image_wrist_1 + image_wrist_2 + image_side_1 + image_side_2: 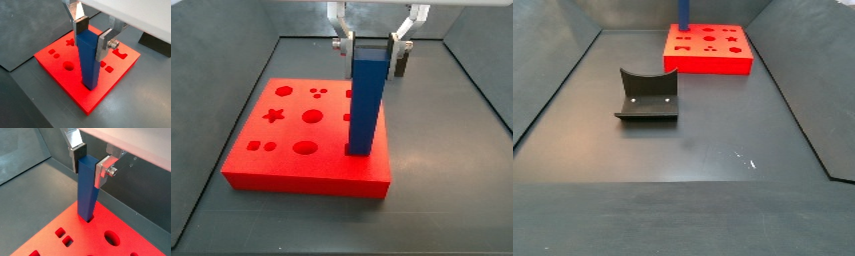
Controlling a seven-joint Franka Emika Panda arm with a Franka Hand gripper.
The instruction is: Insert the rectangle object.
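Observation:
The rectangle object, a tall blue bar [88,60], stands upright with its lower end in a slot near the edge of the red block [60,75] with shaped holes. The bar shows in the other views too [87,188] [369,100] [683,12]. My gripper [372,48] is at the bar's top end, one finger on each side. In a side view, narrow gaps show between the fingers [341,45] and the bar. The gripper also shows in both wrist views [93,31] [92,159]. It looks open, with the bar standing on its own.
The red block [291,140] lies on the dark floor of a walled bin, near the far wall [707,50]. The dark fixture [647,97] stands on the floor in front of the block. Grey walls rise close behind the gripper [27,148].

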